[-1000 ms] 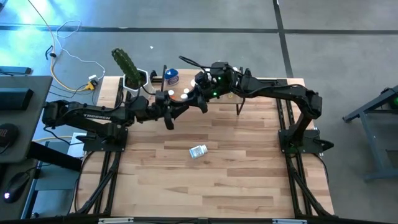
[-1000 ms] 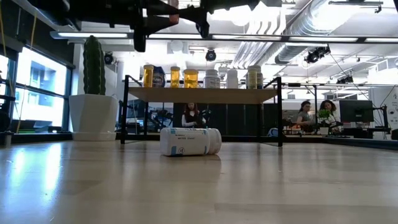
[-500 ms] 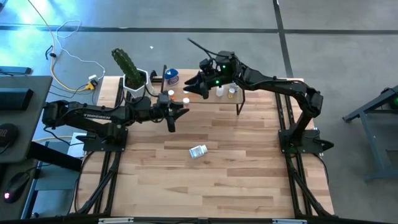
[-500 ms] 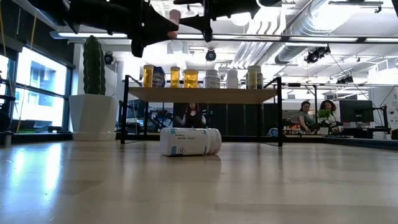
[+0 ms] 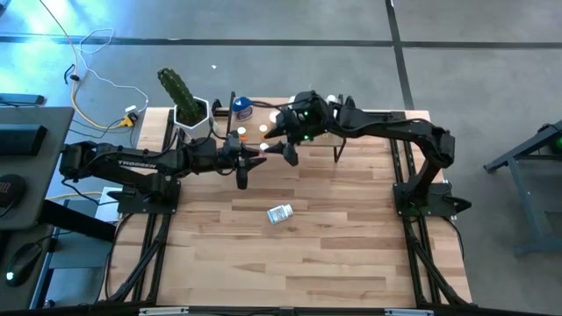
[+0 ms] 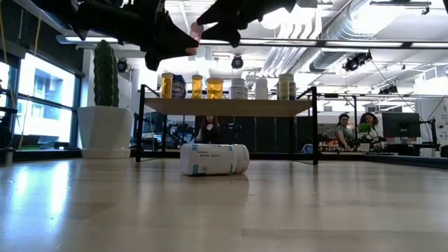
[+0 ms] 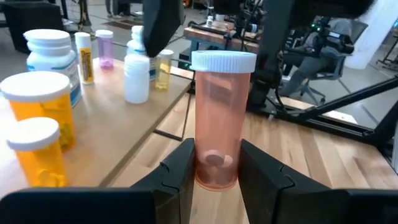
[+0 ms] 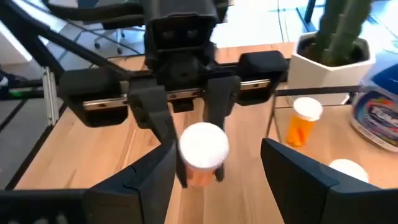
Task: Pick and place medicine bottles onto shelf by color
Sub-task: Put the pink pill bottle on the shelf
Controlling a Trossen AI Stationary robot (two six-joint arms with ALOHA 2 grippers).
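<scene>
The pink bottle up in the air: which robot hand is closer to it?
Left. The left gripper is shut on the pink bottle, holding it upright by its base. The right gripper faces it, fingers open either side of its white cap, not gripping.

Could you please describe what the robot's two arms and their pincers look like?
Both arms are dark, jointed links. The left arm carries white lettering on its side. The right arm shows green lights near its wrist. The left pincer and the right pincer each have two dark, blocky, angular fingers.
</scene>
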